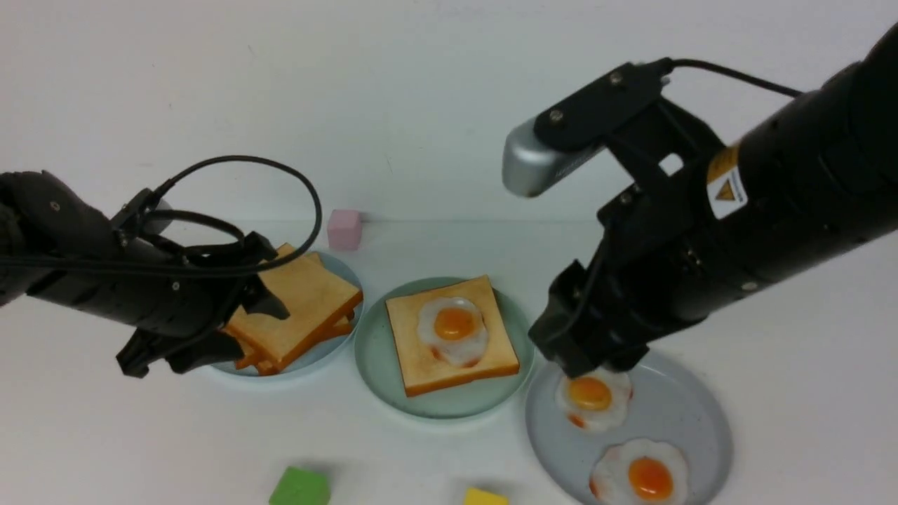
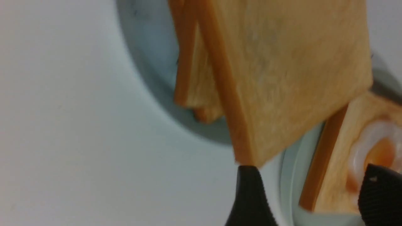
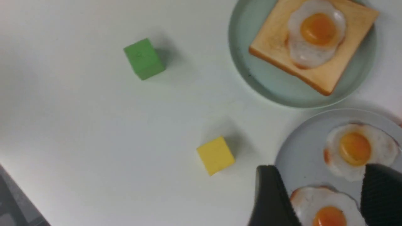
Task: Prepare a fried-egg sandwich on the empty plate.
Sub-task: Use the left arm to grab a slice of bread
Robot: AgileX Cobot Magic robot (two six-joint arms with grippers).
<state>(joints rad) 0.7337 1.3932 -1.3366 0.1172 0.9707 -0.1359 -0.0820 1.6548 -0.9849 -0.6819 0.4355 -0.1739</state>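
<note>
The mint-green plate [image 1: 379,372] sits mid-table and carries one toast slice [image 1: 421,354] with a fried egg [image 1: 454,326] on top; nothing covers the egg. That plate [image 3: 251,72] also shows in the right wrist view. To its left, a pile of toast slices [image 1: 302,301] rests on a pale blue plate [image 1: 321,354]. My left gripper [image 1: 256,330] hovers open at the pile's near edge, holding nothing. In the left wrist view the left gripper [image 2: 312,172] has one fingertip by the top slice's corner [image 2: 282,78]. My right gripper [image 1: 596,365] hangs open and empty over the grey plate [image 1: 680,414].
Two loose fried eggs [image 1: 593,396] [image 1: 642,477] lie on the grey plate under the right gripper [image 3: 322,175]. A pink cube [image 1: 344,229] stands behind the toast pile. A green cube [image 1: 300,487] and a yellow cube [image 1: 485,498] sit near the front edge.
</note>
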